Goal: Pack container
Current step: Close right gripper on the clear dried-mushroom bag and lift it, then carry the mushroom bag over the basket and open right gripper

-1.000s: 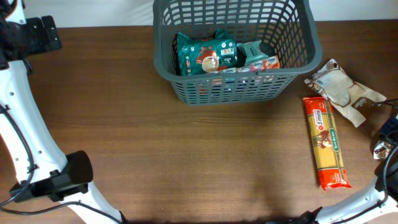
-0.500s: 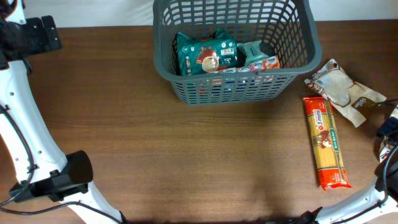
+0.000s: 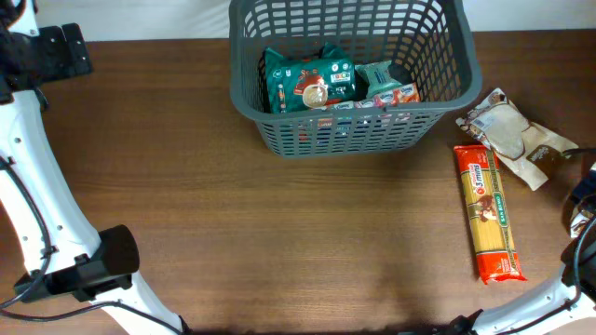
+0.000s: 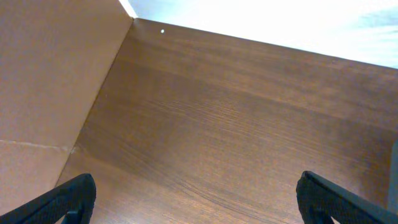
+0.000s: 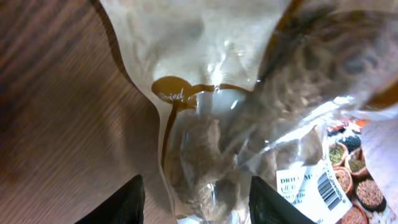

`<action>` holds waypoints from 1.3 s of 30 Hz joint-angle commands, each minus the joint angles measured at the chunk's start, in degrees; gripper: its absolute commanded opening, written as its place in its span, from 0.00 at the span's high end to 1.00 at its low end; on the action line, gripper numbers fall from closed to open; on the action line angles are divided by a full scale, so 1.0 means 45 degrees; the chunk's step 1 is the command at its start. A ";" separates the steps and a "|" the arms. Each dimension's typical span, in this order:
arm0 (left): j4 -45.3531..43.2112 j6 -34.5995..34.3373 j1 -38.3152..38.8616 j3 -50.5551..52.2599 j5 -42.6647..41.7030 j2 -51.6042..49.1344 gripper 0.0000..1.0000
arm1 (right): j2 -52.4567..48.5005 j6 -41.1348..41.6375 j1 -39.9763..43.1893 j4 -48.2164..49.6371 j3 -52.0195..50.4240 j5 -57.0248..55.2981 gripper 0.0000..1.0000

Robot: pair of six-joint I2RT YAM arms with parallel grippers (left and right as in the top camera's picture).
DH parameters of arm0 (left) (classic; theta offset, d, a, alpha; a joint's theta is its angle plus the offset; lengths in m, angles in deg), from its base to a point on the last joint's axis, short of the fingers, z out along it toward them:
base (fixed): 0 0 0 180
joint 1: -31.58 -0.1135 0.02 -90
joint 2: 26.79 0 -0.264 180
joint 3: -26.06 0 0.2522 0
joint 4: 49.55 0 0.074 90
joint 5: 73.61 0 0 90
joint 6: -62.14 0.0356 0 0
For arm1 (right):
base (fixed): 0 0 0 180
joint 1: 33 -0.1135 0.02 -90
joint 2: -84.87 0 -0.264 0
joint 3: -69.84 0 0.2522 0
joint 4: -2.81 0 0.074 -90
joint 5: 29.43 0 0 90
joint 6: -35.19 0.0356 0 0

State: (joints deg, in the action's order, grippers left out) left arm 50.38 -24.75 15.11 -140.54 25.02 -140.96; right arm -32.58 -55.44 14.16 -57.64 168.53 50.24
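The left pincer [image 4: 199,198] filled the bottom of the frame, its two black fingertips [image 4: 68,196] set far apart in the lower corners with nothing between them. Beyond them ran a brown wood-grain worktop [image 4: 236,124]. A plain tan panel [image 4: 50,74] covered the left side, and a bright white backdrop [image 4: 280,18] crossed the upper right.

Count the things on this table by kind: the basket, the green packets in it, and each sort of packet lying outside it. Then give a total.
Basket: 1
Green packets inside it: 2
Orange spaghetti packet: 1
Clear pouches: 2
Total: 6
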 commanded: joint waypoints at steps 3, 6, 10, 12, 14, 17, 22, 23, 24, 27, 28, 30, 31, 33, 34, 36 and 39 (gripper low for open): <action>0.0005 -0.0219 -0.0049 0.0053 0.0049 -0.0063 0.01 | -0.0452 0.0010 -0.0034 0.0461 -0.1078 -0.0189 0.52; 0.0005 -0.0219 -0.0044 0.0053 0.0049 -0.0063 0.01 | -0.0452 0.0015 -0.0049 0.0597 -0.1350 -0.0180 0.64; 0.0005 -0.0219 -0.0044 0.0053 0.0049 -0.0063 0.01 | -0.0452 0.0015 -0.0073 0.0418 -0.1350 -0.0005 0.75; 0.0005 -0.0219 -0.0044 0.0053 0.0049 -0.0063 0.01 | -0.0447 0.0015 -0.0068 0.0301 -0.1345 0.0267 0.81; 0.0005 -0.0219 -0.0049 0.0053 0.0049 -0.0063 0.01 | -0.0389 0.0015 -0.0073 0.0180 -0.1311 0.0729 0.82; 0.0005 -0.0219 -0.0044 0.0053 0.0049 -0.0063 0.01 | -0.0199 0.0015 -0.0131 -0.0277 -0.0967 0.1627 0.82; 0.0005 -0.0219 -0.0044 0.0053 0.0049 -0.0063 0.01 | 0.0525 0.0015 -0.0491 -0.1341 0.0311 0.2662 0.84; 0.0005 -0.0219 -0.0044 0.0053 0.0049 -0.0063 0.01 | 0.0714 0.0019 -0.0583 -0.1540 0.0631 0.2939 0.84; 0.0005 -0.0219 -0.0044 0.0053 0.0049 -0.0063 0.01 | 0.0918 0.0024 -0.0685 -0.1744 0.0986 0.3201 0.84; 0.0005 -0.0219 -0.0044 0.0053 0.0049 -0.0063 0.01 | 0.1583 0.0403 -0.1127 -0.2516 0.2317 0.3405 0.84; 0.0005 -0.0219 -0.0049 0.0053 0.0049 -0.0063 0.01 | 0.1729 0.0403 -0.1268 -0.2744 0.2691 0.3405 0.84; 0.0005 -0.0219 -0.0044 0.0053 0.0049 -0.0063 0.01 | 0.2025 0.0466 -0.1617 -0.3497 0.3823 0.3400 0.84; 0.0005 -0.0219 -0.0044 0.0053 0.0049 -0.0063 0.01 | 0.2118 0.0641 -0.1783 -0.3881 0.4391 0.3405 0.84; 0.0005 -0.0219 -0.0044 0.0053 0.0049 -0.0063 0.01 | 0.2278 0.0738 -0.2108 -0.4624 0.5586 0.3701 0.88; 0.0005 -0.0219 -0.0044 0.0053 0.0049 -0.0063 0.01 | 0.2351 0.0753 -0.2278 -0.4983 0.6193 0.3973 0.89; 0.0005 -0.0219 -0.0044 0.0053 0.0049 -0.0063 0.01 | 0.2501 0.0971 -0.2701 -0.5717 0.7504 0.4464 0.89; 0.0005 -0.0219 -0.0049 0.0053 0.0049 -0.0063 0.01 | 0.2652 0.0967 -0.3507 -0.6703 0.9466 0.5226 0.91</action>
State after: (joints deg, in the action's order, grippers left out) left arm 50.38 -24.79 15.11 -140.54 25.02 -140.96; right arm -22.96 -51.98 1.26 -86.21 205.09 68.73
